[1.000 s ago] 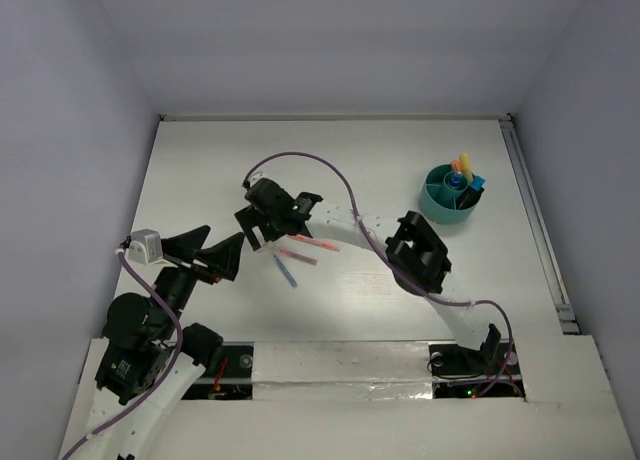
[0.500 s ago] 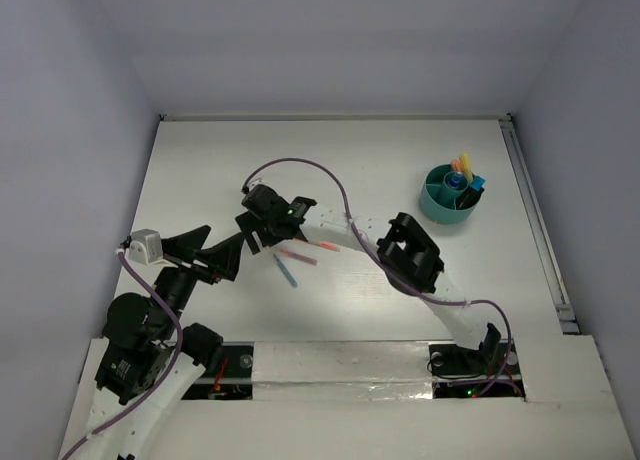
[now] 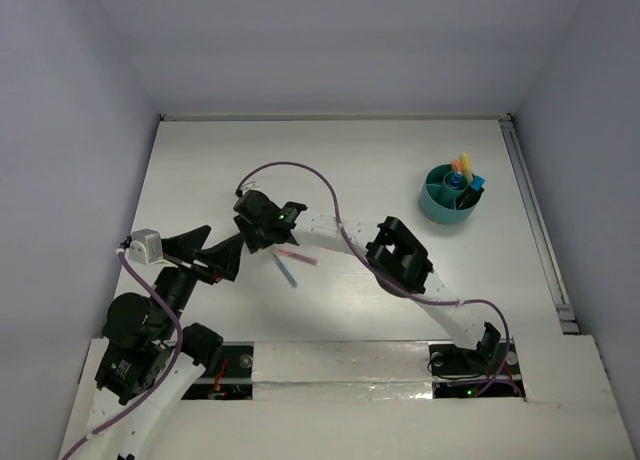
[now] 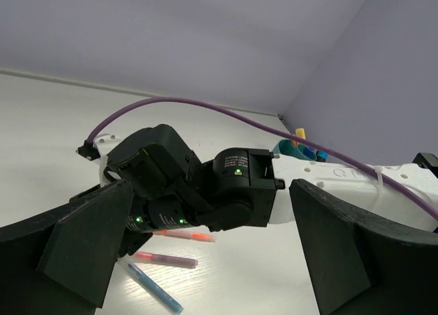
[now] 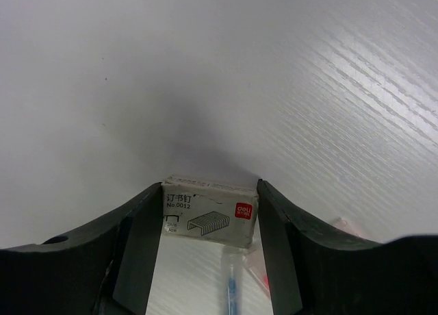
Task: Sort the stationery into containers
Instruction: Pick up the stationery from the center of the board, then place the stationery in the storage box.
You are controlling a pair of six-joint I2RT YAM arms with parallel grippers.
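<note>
Swung further toward the left of the top view since a second ago, the right arm's wrist is now close in front of the left arm, which has not shifted, and the orange pen seen earlier beside the forearm is covered from above. At the lower left, the left fingers (image 4: 75, 246) are spread wide with nothing between them. Just right of them, the right fingers (image 5: 137, 240) are closed to the width of a staple box (image 5: 209, 218), whose two short ends appear to be touched. Further right, a blue pen (image 3: 287, 271) and a pink pen (image 3: 300, 258) lie loose on the desk (image 3: 200, 160), and the orange pen (image 4: 186, 236) is shown only in the wrist views. At the upper right, well apart, the teal cup (image 3: 448, 198) stands with several pens upright in it. For this step, the squeeze should probably be kept firm and the box raised clear of the pens before being carried across to a free compartment. Whether the box rests on the desk or is lifted cannot be told. It is hidden in the top view, and the cup's free compartments are too small to judge.
</note>
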